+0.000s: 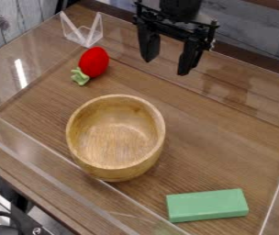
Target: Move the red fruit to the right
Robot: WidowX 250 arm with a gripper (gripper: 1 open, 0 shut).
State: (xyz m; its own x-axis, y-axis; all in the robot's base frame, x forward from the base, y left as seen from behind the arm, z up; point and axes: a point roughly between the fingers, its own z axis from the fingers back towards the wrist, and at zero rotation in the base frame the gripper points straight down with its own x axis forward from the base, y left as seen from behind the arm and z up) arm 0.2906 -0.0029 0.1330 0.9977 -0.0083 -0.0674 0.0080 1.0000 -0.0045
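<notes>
Red fruit [94,61], rounded, leafy-capped, near round smooth wooden bowl [115,137]

Upper arm — cut off by the top edge; dark object [0,226] — cropped at lower left

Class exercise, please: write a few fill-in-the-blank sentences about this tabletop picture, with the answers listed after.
The bowl is made of ____-coloured material.
The rectangular block is coloured ____.
The rounded fruit is coloured ____.
The fruit's leafy cap is coloured ____.

Missing words: wood; green; red; green.
</notes>
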